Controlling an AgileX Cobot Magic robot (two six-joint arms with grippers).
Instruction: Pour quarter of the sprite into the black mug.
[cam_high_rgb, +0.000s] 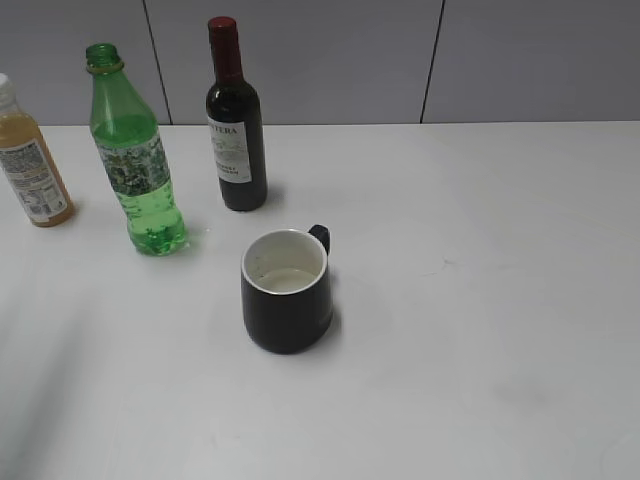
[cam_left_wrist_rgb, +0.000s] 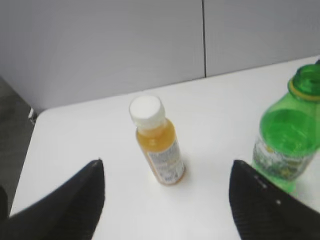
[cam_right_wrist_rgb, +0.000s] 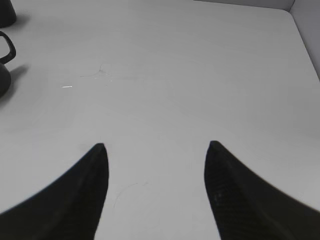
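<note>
The sprite (cam_high_rgb: 135, 160), a tall green uncapped bottle with a patterned label, stands upright at the left of the white table; it also shows at the right edge of the left wrist view (cam_left_wrist_rgb: 290, 135). The black mug (cam_high_rgb: 286, 290) with a white inside stands in the middle, handle at the back right; its handle shows at the left edge of the right wrist view (cam_right_wrist_rgb: 6, 50). My left gripper (cam_left_wrist_rgb: 167, 172) is open and empty, short of the bottles. My right gripper (cam_right_wrist_rgb: 156, 150) is open and empty over bare table. Neither gripper shows in the exterior view.
A dark wine bottle with a red top (cam_high_rgb: 234, 125) stands behind the mug, right of the sprite. An orange-drink bottle with a white cap (cam_high_rgb: 28, 160) stands at the far left, also in the left wrist view (cam_left_wrist_rgb: 157, 142). A grey wall runs behind the table.
</note>
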